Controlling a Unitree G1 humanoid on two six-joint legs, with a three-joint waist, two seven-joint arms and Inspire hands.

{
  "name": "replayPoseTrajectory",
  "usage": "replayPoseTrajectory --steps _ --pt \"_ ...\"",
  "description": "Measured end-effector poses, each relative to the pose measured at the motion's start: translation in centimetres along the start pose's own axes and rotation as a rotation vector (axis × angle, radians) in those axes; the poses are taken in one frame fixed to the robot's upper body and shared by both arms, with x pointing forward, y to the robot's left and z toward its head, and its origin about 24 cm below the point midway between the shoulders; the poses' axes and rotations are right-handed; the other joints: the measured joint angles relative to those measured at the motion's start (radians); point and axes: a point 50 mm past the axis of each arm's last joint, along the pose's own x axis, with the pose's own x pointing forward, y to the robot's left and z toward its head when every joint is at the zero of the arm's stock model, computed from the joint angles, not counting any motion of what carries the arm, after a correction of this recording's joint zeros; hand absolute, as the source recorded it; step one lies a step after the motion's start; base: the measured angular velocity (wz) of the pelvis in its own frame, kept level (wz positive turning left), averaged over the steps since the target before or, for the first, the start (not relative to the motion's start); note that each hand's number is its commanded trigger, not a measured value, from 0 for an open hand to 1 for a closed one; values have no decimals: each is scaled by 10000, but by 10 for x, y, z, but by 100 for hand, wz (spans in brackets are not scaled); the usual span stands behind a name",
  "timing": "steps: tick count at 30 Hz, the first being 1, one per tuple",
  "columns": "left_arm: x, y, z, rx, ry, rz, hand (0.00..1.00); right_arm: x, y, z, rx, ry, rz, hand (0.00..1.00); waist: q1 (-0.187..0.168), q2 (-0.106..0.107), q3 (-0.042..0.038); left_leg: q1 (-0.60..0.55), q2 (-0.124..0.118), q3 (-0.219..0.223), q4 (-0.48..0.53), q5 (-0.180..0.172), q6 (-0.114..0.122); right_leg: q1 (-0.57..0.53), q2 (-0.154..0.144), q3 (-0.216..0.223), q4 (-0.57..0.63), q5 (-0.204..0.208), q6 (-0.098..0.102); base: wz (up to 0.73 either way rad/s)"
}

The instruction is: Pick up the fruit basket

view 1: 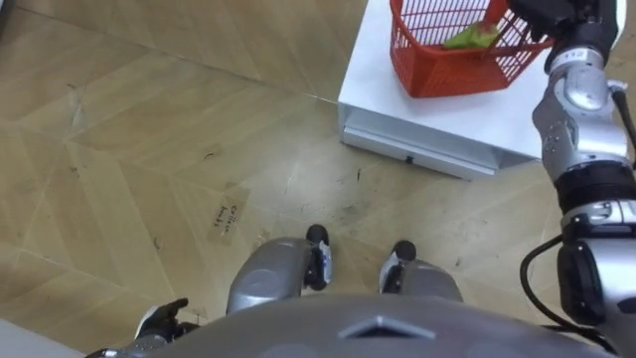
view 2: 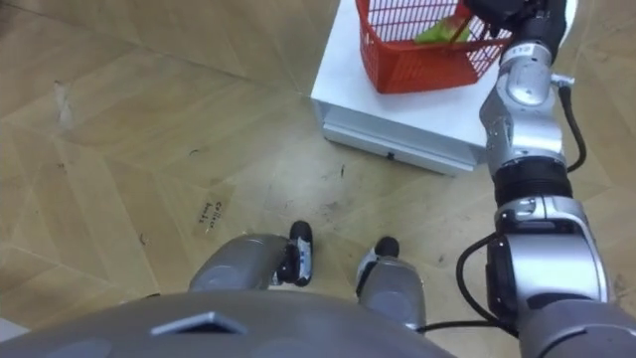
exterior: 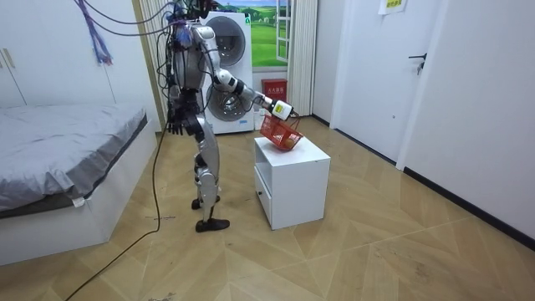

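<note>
At my far left the left hand (view 1: 164,320) hangs low beside the robot's hip. Its fingers are relaxed and it holds nothing. In the room view the robot stands upright between the bed (exterior: 67,134) and the white cabinet (view 1: 383,89). On the top of this cabinet I see the fruit basket (view 1: 447,75). It is red plastic, with walls of thin bars and a solid band near the bottom. I cannot tell if it rests fully on the top. I count one basket and one cabinet, and inside the basket one green fruit (view 1: 473,38). Further right, the right arm reaches forward and the right hand (view 1: 542,15) is at the basket's right rim. I cannot tell whether its fingers close on the rim.
</note>
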Motion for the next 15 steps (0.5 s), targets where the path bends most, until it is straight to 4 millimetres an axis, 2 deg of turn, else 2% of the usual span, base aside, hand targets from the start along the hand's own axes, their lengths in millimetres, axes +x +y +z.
replayPoseTrajectory --steps 5,12,14,15 --pt "0 0 3 -48 -109 -40 0 12 -7 16 97 -258 -450 100 -37 94 2 -199 5 -42 14 92 -61 -247 -38 -188 158 -4 -80 0" --pt "0 -1 5 198 -151 -150 0 12 -7 17 440 -326 -475 100 33 203 -58 -187 10 -42 -17 113 -87 -269 -101 -494 164 -44 -116 0" --pt "0 0 6 186 -189 -128 0 12 -8 15 438 -304 -489 0 39 225 -59 -150 2 -41 -61 113 -86 -236 -123 -579 149 -45 -115 0" --pt "1 0 7 178 -197 -108 0 12 -10 12 501 -182 -584 0 40 229 -60 -96 -2 -40 -90 113 -86 -192 -130 -607 145 -45 -115 0"
